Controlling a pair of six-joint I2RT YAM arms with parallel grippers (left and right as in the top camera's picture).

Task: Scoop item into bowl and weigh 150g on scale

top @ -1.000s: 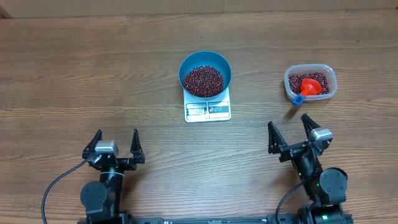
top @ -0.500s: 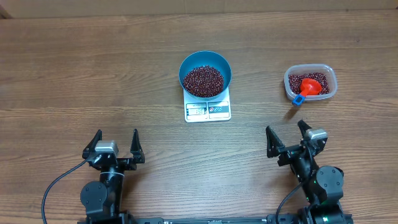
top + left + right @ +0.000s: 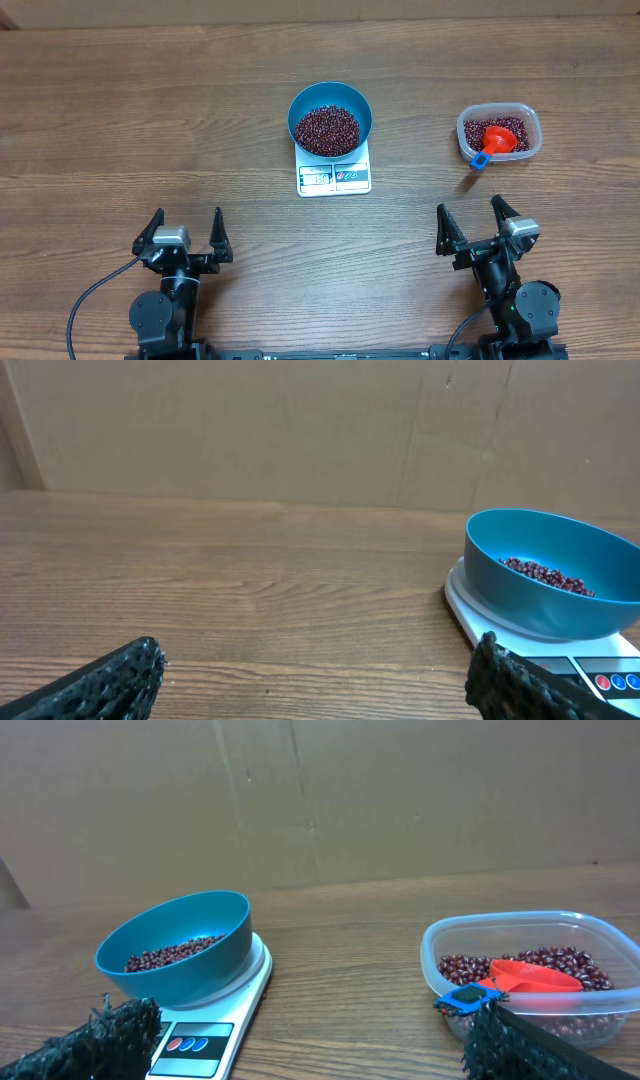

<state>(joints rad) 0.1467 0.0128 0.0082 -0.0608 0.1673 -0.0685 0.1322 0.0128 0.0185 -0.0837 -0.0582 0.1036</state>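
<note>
1. Fingers (image 3: 216, 232) of the left gripper (image 3: 188, 214) stood spread wide, holding nothing, tips pointing to 12 o'clock over bare table (image 3: 150, 120).
2. On the right gripper (image 3: 468, 207) the fingers were just as wide apart and empty, tips also toward 12 o'clock.
3. Both grippers sat at the table's 6 o'clock edge: the left at about 7 o'clock from the scale (image 3: 334, 178), the right at about 5 o'clock from it, both well apart from it.
4. From the left wrist, the two dark fingertips (image 3: 110, 680) framed the lower corners, with the bowl (image 3: 540, 605) off at 2 o'clock.
5. The scale lay flat near the table's middle, its display and buttons along its 6 o'clock edge.
6. The blue bowl (image 3: 364, 112) stood upright on the scale, covering the 12 o'clock part of the platform.
7. Beans (image 3: 326, 128) lay in a dark red heap inside the bowl, filling its bottom.
8. A clear tub (image 3: 500, 106) sat at 3 o'clock from the bowl, well apart, directly at 12 o'clock from the right gripper.
9. More beans covered the tub's floor, and a red scoop (image 3: 499, 138) lay on them, its blue handle end reaching the tub's 7 o'clock corner.
</note>
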